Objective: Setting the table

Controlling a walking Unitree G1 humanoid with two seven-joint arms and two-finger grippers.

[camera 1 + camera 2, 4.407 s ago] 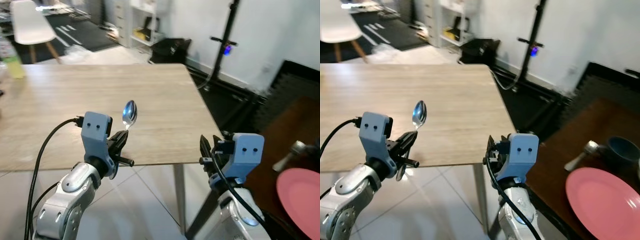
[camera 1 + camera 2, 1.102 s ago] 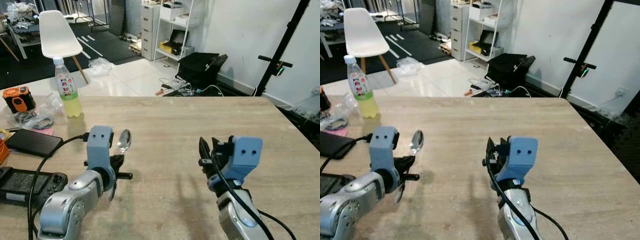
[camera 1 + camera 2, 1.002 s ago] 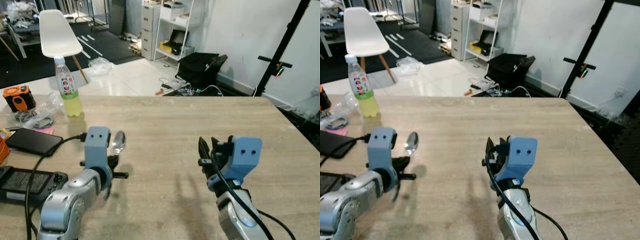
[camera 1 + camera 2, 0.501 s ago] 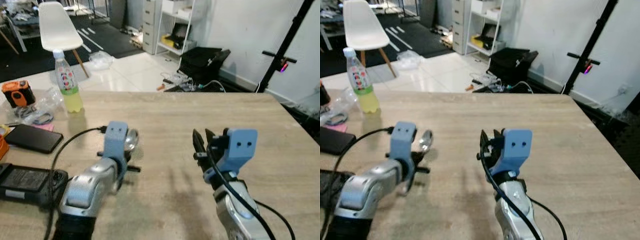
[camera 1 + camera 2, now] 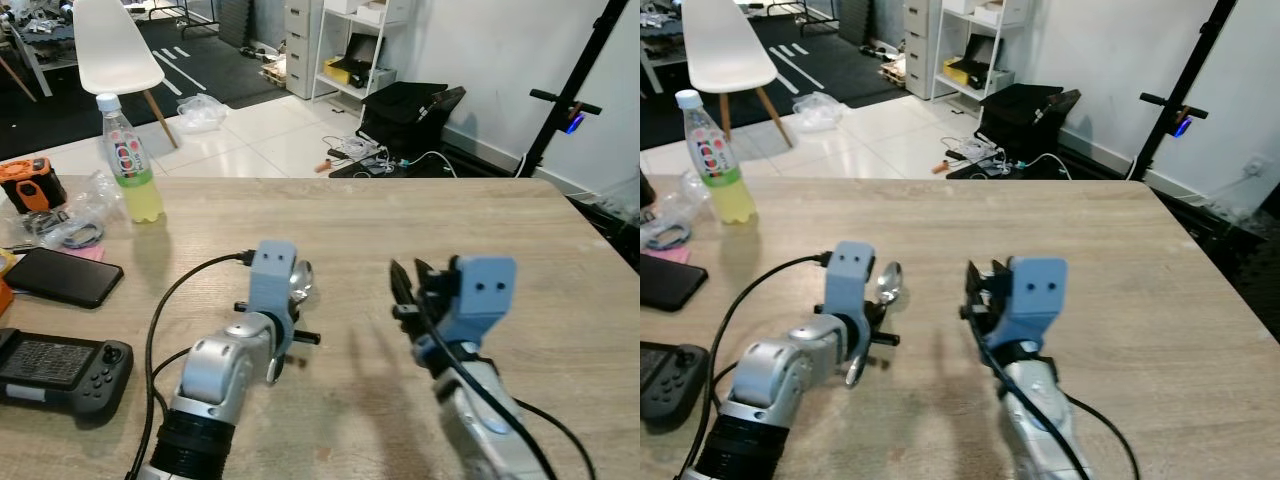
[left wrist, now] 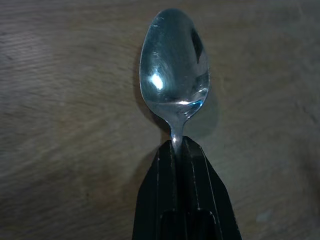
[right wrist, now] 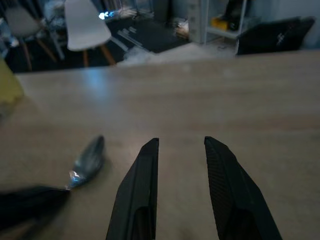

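Observation:
My left gripper (image 6: 176, 145) is shut on the handle of a silver spoon (image 6: 174, 72), whose bowl points away from me low over the light wooden table (image 5: 420, 225). The spoon (image 5: 888, 280) hangs just above the table's middle, close to the wood. My right gripper (image 7: 180, 145) is open and holds nothing; it hovers over the table a little to the right of the spoon (image 7: 87, 157). The right gripper's blue wrist block (image 5: 480, 295) stands near the table's centre.
At the table's left stand a bottle of yellow drink (image 5: 125, 165), a black phone (image 5: 60, 275), a black game controller (image 5: 60, 365) and an orange device (image 5: 30, 185). A white chair (image 5: 110, 45) stands beyond the table. The table's right half is bare wood.
The camera swung from a dark table with a pink plate to this wooden table. Over the last second my left gripper carried the spoon rightward and lower, nearer the right gripper.

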